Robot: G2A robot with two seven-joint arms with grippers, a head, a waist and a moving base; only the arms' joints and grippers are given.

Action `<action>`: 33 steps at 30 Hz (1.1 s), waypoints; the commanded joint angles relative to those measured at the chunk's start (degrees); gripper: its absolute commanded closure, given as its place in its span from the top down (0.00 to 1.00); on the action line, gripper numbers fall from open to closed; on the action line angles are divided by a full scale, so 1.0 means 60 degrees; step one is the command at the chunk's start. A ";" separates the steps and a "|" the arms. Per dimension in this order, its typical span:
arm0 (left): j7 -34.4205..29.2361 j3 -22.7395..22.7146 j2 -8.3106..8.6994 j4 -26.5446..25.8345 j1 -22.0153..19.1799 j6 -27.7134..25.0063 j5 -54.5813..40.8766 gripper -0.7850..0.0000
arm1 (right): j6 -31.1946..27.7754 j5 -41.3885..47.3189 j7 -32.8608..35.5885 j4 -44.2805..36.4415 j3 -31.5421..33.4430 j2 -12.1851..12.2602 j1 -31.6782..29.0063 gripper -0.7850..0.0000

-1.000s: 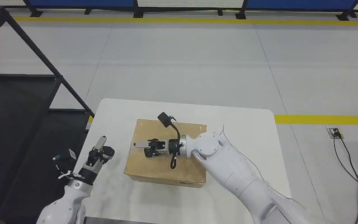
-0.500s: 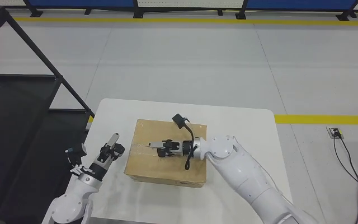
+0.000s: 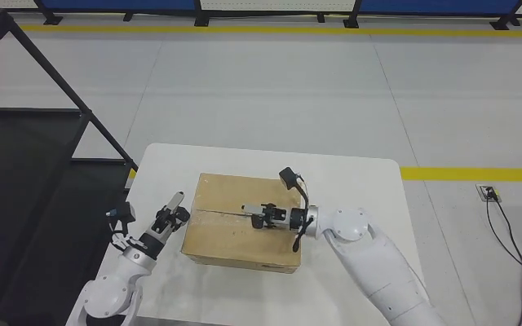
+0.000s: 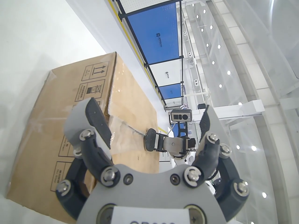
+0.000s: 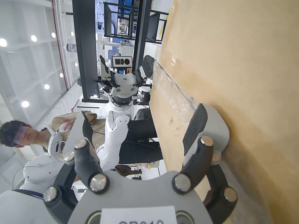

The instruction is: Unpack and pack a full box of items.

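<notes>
box | brown cardboard, tape-sealed | left end effector apart | right end effector apart

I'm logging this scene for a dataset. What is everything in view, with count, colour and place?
box: one, brown cardboard, flaps down, middle of the table
tape: one strip, clear, along the box's top seam
table: one, white, under the box
frame: one, black, left of the table
floor lines: two, yellow, one right of the table, one far beyond it
left claw: one, grey and black, open, beside the box's left side
right claw: one, grey and black, open, over the box top at the seam
</notes>
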 commanded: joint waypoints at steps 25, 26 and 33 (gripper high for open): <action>0.0075 0.0162 -0.0003 0.0015 -0.0164 0.0126 0.0134 1.00 | 0.0670 -0.0613 -0.0015 -0.2167 0.2211 0.0827 -0.1967 1.00; 0.0095 0.0159 -0.0003 0.0013 -0.0161 0.0138 0.0142 1.00 | 0.0660 -0.0615 0.0013 -0.2247 0.2291 0.0855 -0.2034 1.00; 0.0254 0.0064 0.0003 -0.0057 -0.0169 0.0263 0.0167 1.00 | 0.0343 -0.0468 -0.0027 -0.2811 0.3120 0.1078 -0.2693 1.00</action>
